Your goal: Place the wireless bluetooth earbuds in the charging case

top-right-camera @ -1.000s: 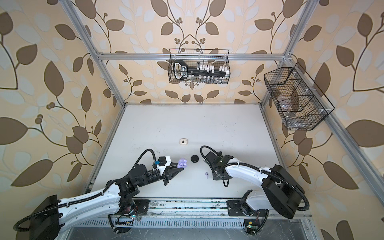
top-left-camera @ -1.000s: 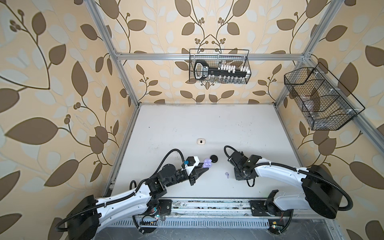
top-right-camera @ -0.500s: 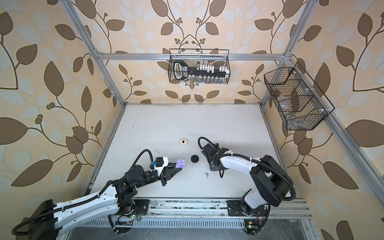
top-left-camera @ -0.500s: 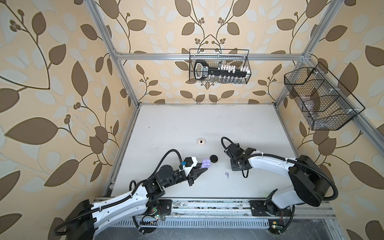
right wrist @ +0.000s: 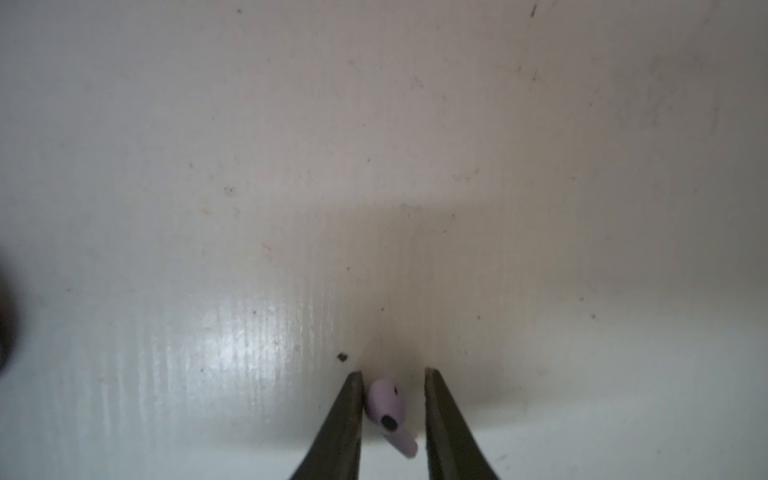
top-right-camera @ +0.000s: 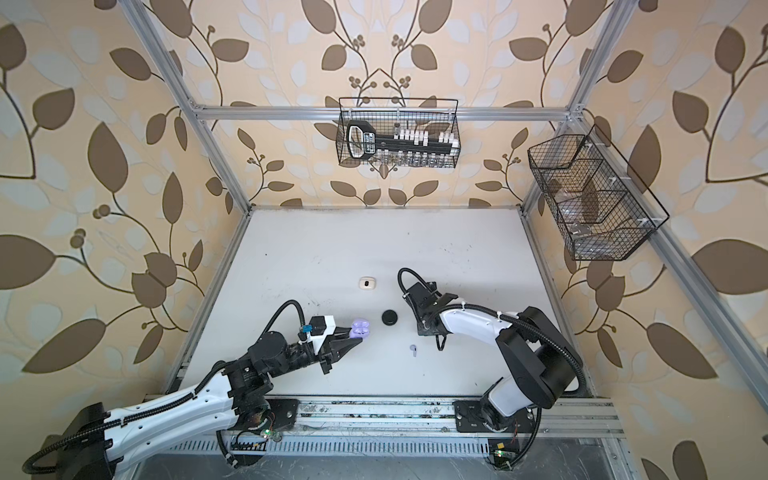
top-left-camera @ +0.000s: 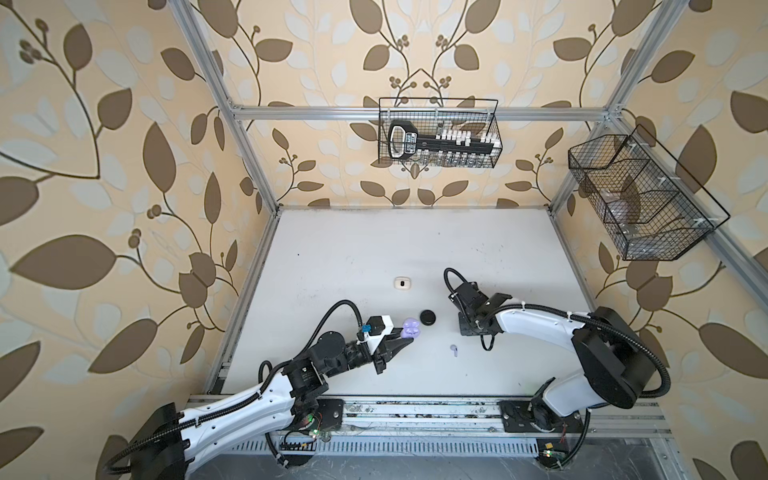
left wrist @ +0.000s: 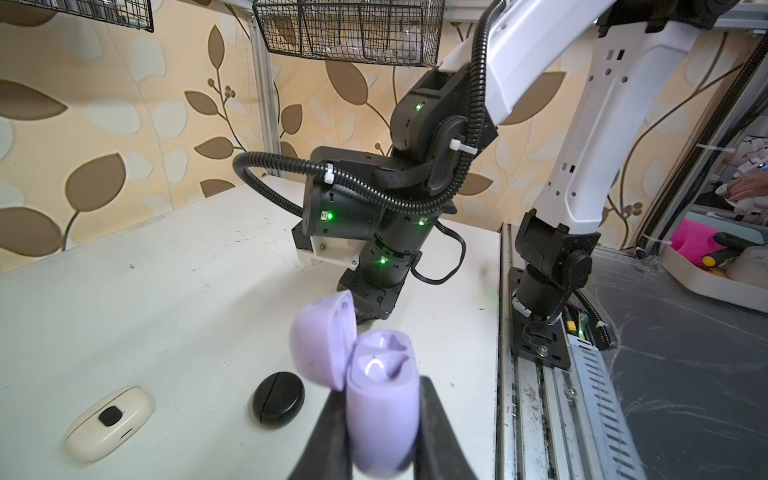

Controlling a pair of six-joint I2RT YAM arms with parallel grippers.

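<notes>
2 white-and-black arms rise from the rail (top-left-camera: 415, 411) at the near edge of the table (top-left-camera: 374, 249). Nearest the rail, the left gripper (top-left-camera: 406, 336) is clamped tight on the lavender charging case (left wrist: 382, 411), which is held upright with its lid (left wrist: 322, 345) swung open and 2 sockets showing. Just to its right, 1 loose earbud (top-left-camera: 454, 350), also lavender, lies alone on the tabletop in both top views, close beside the right arm's wrist. The right gripper (right wrist: 392, 372) points down at the table with its jaws a little apart around another lavender earbud (right wrist: 386, 405). That bud touches 1 finger (right wrist: 349, 419) and stands clear of the other, and it rests on the table. In both top views these fingertips are hidden under the wrist. Farther back sits the closed black case (top-left-camera: 428, 318), just beyond the lavender one. Beyond it lies the closed white case (top-left-camera: 403, 283), well apart from both grippers. 1 wire basket (top-left-camera: 440, 162) hangs on the far wall, and 1 side basket (top-left-camera: 648, 216) hangs on the right wall.
</notes>
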